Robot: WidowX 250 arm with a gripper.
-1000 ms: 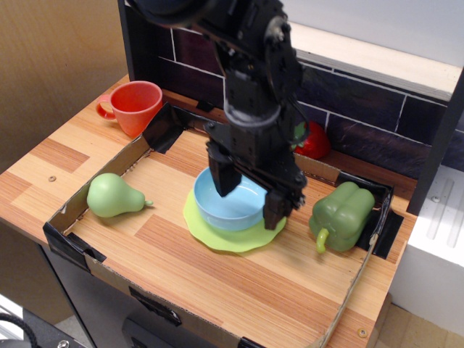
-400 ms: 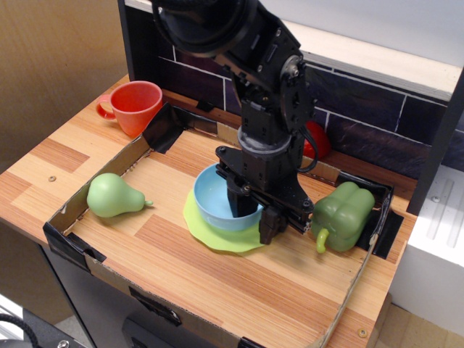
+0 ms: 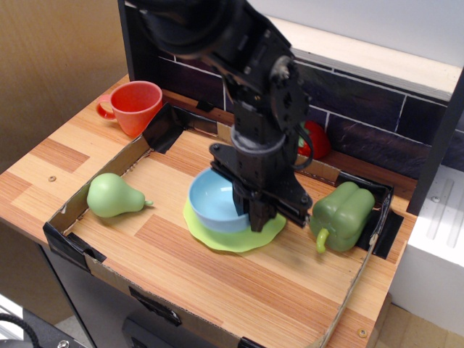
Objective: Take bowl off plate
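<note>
The light-blue bowl point(image 3: 212, 206) sits on the lime-green plate point(image 3: 230, 239) in the middle of the cardboard-walled tray. It is tipped a little, with its right side raised. My black gripper point(image 3: 256, 215) comes down from above and is shut on the bowl's right rim, one finger inside and one outside. The arm hides the right part of the bowl and the back of the plate.
A green pear point(image 3: 112, 194) lies left of the plate and a green bell pepper point(image 3: 342, 214) right of it. An orange-red cup point(image 3: 136, 105) stands outside the tray at the back left. A red object point(image 3: 317, 142) sits behind the arm. Low cardboard walls point(image 3: 109, 168) ring the tray.
The gripper has come down over the bowl's right rim and closed on it. The bowl has shifted slightly left and tipped on the plate.
</note>
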